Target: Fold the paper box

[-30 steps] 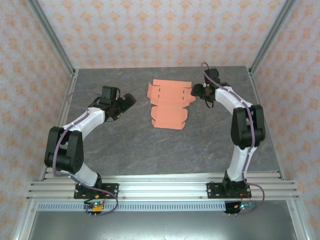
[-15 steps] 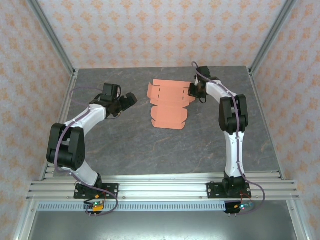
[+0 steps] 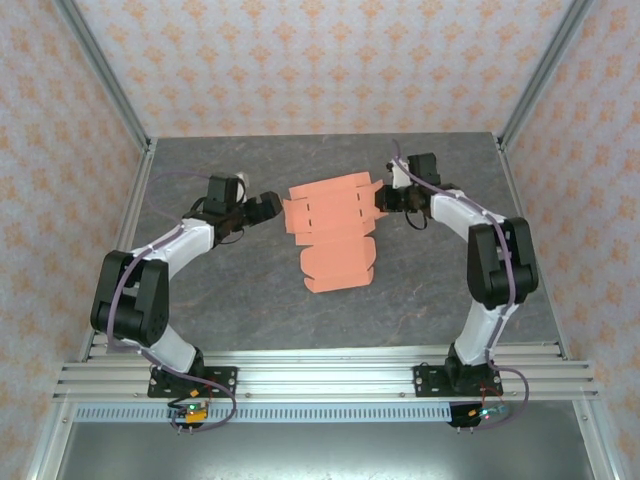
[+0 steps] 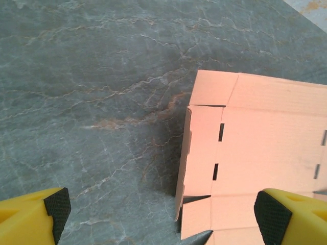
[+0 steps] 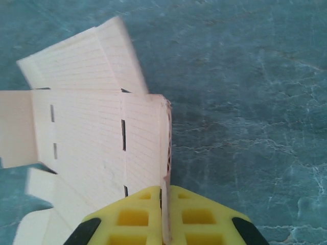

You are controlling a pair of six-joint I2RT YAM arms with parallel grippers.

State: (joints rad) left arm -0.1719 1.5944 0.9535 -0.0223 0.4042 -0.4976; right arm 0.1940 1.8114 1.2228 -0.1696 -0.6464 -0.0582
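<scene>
The paper box is a salmon-orange die-cut sheet with slotted flaps, spread on the grey table between both arms. My right gripper is shut on the sheet's right edge flap; in the right wrist view that flap stands upright, pinched between the yellow fingers. My left gripper is open just left of the sheet. In the left wrist view, the sheet's left flap is bent up slightly, lying between the wide-apart pads.
The grey marbled table is bounded by aluminium posts and patterned walls. A rail carrying both arm bases runs along the near edge. Open tabletop lies in front of the sheet.
The right gripper took hold of the sheet's right flap, and the sheet shifted toward the near side. The left gripper advanced right up to the sheet's left edge.
</scene>
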